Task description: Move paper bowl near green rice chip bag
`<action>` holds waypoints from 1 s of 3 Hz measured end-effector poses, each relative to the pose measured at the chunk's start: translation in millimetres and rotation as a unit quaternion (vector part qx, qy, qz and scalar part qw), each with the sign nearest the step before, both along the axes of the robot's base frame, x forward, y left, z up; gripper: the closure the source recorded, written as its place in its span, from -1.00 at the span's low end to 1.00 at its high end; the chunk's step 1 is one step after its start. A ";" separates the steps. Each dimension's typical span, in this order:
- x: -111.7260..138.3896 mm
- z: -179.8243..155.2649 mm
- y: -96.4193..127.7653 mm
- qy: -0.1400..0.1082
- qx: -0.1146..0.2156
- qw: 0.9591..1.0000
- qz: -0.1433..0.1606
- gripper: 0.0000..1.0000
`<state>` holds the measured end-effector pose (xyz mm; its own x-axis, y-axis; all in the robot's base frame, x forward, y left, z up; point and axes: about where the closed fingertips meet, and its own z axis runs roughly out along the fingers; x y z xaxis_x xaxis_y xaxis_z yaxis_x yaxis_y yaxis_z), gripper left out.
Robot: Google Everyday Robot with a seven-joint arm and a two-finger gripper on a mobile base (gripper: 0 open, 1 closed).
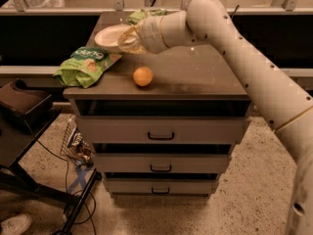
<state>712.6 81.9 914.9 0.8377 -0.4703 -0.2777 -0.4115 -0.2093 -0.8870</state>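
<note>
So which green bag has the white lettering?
The bright bag at the table's front left, near the gripper holding the bowl; the duller bag behind shows none.

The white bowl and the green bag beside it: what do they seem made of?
The paper bowl, its rim held by the gripper at the back left of the cabinet, looks like matte pressed paper: dull white, thin flat rim. The green rice chip bag is probably thin printed plastic film, judging by its crinkled folds.
</note>
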 end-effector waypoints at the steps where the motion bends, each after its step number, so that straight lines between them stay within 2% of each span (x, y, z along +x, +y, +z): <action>1: 1.7 -4.0 2.0 0.002 -0.004 1.000 0.002 0.72; 3: 0.5 -6.5 7.8 0.004 -0.004 1.000 0.007 -0.22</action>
